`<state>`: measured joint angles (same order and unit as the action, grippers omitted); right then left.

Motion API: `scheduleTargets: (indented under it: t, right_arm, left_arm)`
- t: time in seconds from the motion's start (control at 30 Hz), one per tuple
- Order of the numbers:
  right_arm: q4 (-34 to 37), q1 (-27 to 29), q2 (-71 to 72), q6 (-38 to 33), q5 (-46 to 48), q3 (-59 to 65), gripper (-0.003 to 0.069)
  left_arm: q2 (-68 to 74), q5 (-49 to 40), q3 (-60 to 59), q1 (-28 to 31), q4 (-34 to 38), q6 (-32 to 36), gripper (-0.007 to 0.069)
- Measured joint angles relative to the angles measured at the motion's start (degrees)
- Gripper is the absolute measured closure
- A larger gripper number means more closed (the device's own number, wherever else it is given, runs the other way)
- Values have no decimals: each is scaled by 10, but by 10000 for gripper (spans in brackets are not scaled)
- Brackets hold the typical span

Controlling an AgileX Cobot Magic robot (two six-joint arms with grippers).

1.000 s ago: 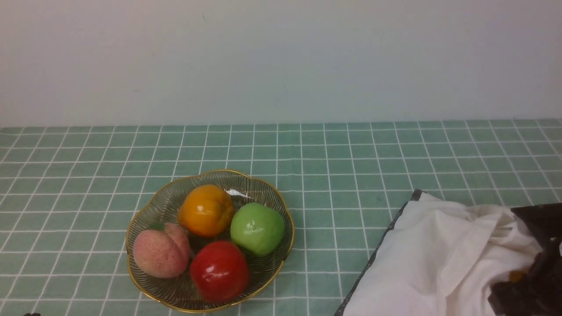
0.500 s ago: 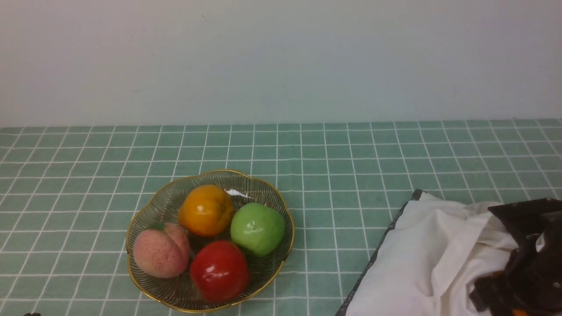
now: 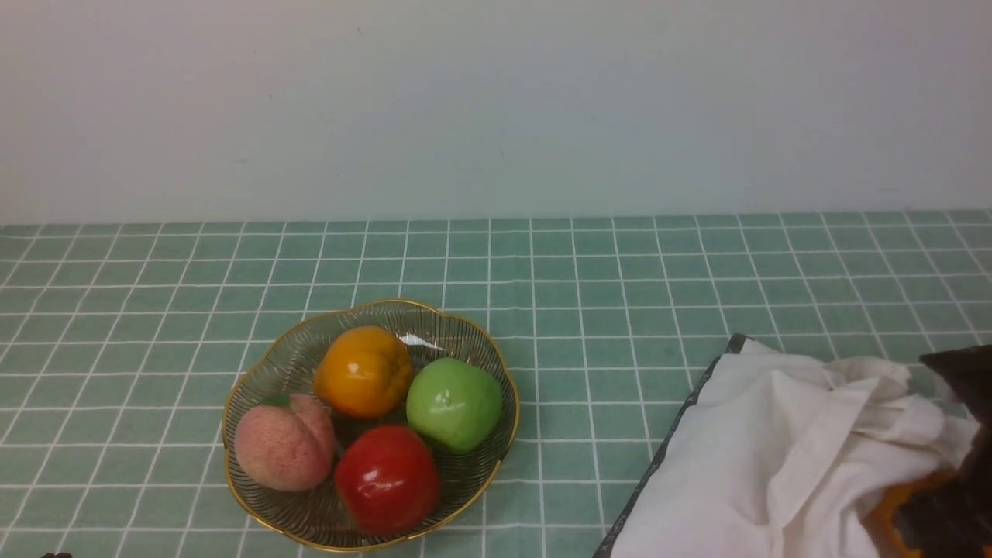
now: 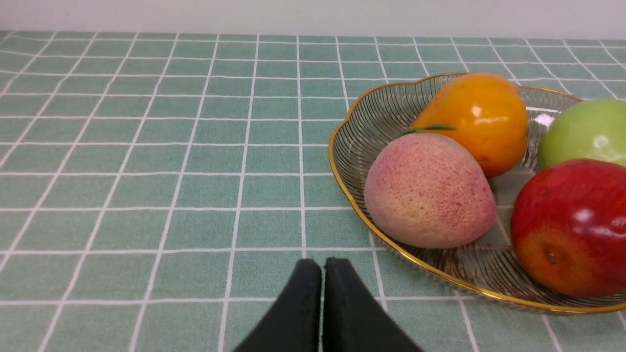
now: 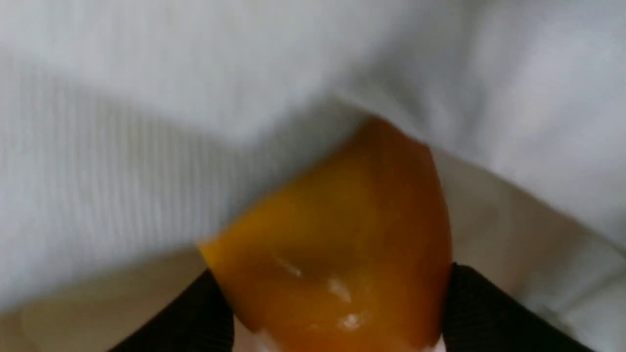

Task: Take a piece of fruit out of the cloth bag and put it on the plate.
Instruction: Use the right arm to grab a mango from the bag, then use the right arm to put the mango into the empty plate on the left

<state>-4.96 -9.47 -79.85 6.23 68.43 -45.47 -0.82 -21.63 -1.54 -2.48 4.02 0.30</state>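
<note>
The off-white cloth bag [image 3: 744,449] lies crumpled at the front right of the table. My right gripper [image 3: 949,515] is at its mouth, shut on the piece of fruit [image 3: 891,500], a glossy yellow-orange oval that peeks out from the folds. In the right wrist view the piece of fruit [image 5: 342,230] sits between the two black fingers [image 5: 208,313], which press on both its sides, with the cloth bag [image 5: 146,146] draped over its far end. The plate [image 3: 403,301] stands left of centre. My left gripper [image 4: 322,264] is shut and empty just beside the plate [image 4: 331,146].
On the plate lie a squat orange fruit [image 3: 363,370], a green apple [image 3: 454,403], a red apple [image 3: 387,479] and a pink peach [image 3: 285,442]. A green checked cloth [image 3: 620,271] covers the table, with a pale wall behind it.
My right gripper has drawn back toward the lower right corner, closing a little on the fruit. More orange now shows at the bag's mouth and the cloth folds have shifted.
</note>
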Motion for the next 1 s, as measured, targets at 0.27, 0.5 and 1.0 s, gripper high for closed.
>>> scheduleTargets:
  t: [0.27,0.5,1.0]
  right_arm:
    - [40,0,138,-11,18,-1,161]
    - [104,0,256,-62,29,-1,164]
    - [342,-1,231,-197,7,-69,164]
  left_arm:
    - [0,0,0,0,0,0,632]
    - [0,0,0,0,0,0,632]
    - [0,0,0,0,0,0,632]
